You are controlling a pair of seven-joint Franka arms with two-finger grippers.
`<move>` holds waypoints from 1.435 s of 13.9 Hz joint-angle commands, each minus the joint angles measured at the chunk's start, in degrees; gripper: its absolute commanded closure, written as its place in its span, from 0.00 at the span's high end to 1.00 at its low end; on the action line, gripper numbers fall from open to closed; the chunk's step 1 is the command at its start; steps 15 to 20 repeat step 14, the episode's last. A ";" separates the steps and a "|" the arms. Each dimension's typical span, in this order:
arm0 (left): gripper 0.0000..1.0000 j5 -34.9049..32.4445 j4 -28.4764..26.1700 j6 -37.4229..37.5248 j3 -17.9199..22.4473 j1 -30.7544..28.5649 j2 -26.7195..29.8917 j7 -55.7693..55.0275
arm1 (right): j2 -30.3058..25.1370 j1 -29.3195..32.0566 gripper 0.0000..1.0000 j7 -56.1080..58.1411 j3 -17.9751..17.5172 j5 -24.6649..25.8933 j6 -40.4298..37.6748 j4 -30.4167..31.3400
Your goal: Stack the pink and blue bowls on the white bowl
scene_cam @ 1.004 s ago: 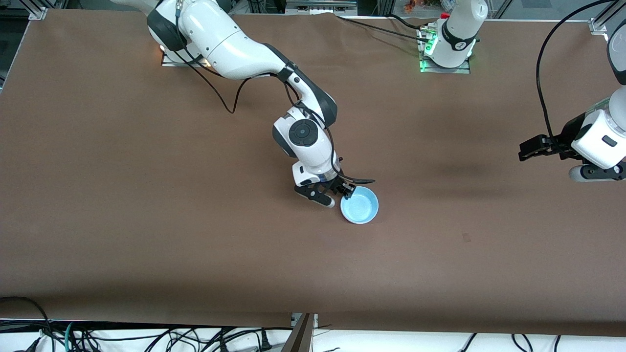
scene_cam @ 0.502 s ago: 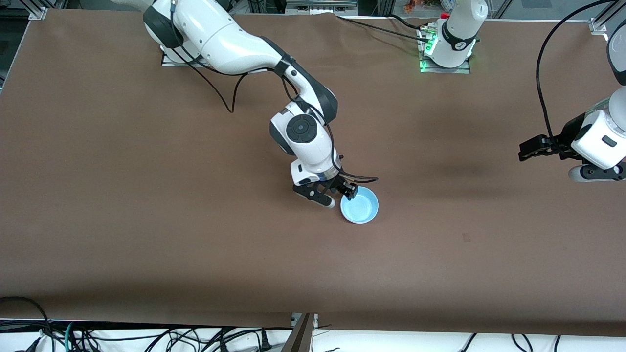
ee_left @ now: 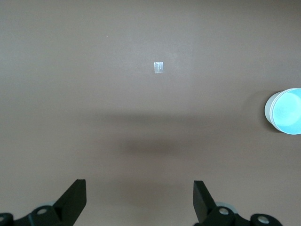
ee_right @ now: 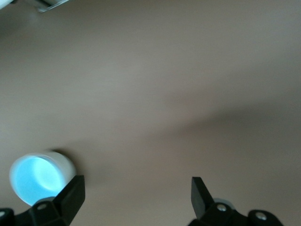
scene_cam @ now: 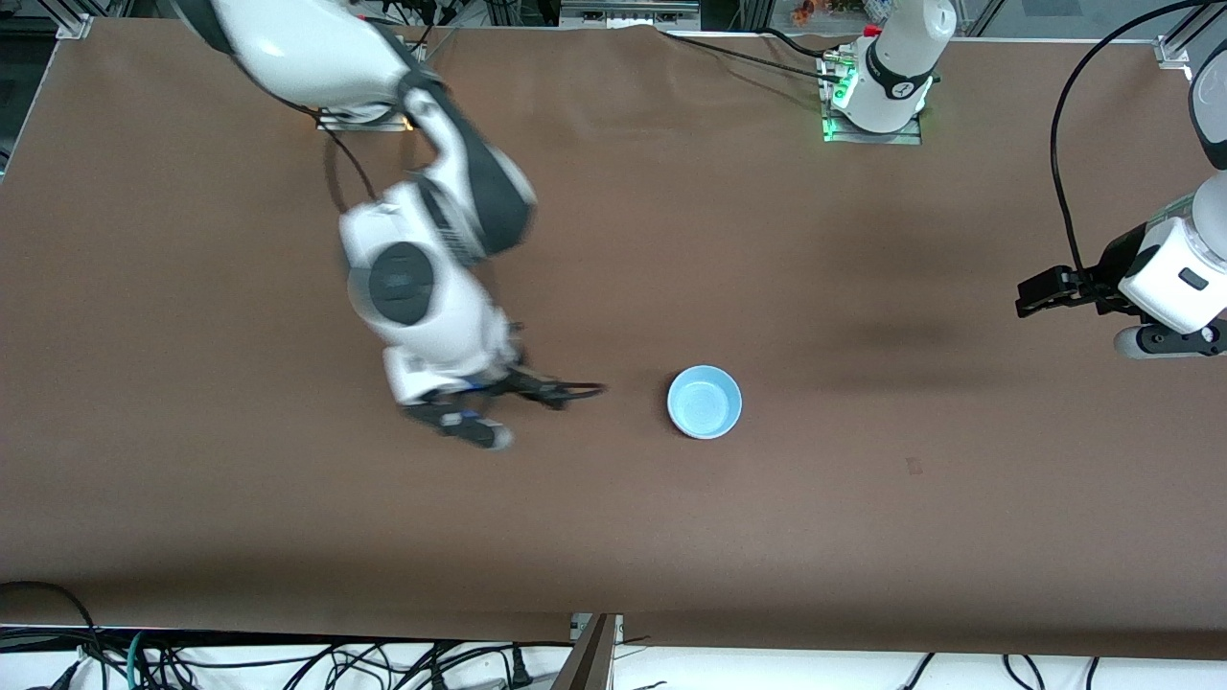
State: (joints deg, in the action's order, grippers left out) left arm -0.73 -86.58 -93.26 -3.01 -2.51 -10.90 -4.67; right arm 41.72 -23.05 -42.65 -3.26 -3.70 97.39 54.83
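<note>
The blue bowl [scene_cam: 705,402] sits upright, mouth up, mid-table, on a white-sided bowl [ee_right: 66,165]; being round, it has no long axis. The right gripper [scene_cam: 522,402], fingers spread and empty, hangs nearby toward the right arm's end. The left gripper [ee_left: 139,202] waits, fingers apart.

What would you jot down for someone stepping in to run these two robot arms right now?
Right gripper: open, holding nothing, in the air over bare table toward the right arm's end.
Left gripper: open, holding nothing, waiting over the left arm's end of the table.
Blue bowl: mid-table, upright, topmost; the wrist views show a white wall around it, so it seems nested in the white bowl. The pink bowl cannot be seen.
Done: blue bowl placed, apparently on the stack.
Left: confirm pink sits underneath; if so, nothing more.
</note>
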 commanded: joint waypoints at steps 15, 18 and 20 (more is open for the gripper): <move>1.00 1.17 2.29 0.89 -0.07 -0.22 -1.23 0.80 | -39.61 14.00 1.00 35.53 3.52 4.21 -8.61 36.40; 1.00 1.17 2.29 0.89 -0.07 -0.22 -1.23 0.80 | -39.61 14.00 1.00 35.53 3.52 4.21 -8.61 36.40; 1.00 1.17 2.29 0.89 -0.07 -0.22 -1.23 0.80 | -39.61 14.00 1.00 35.53 3.52 4.21 -8.61 36.40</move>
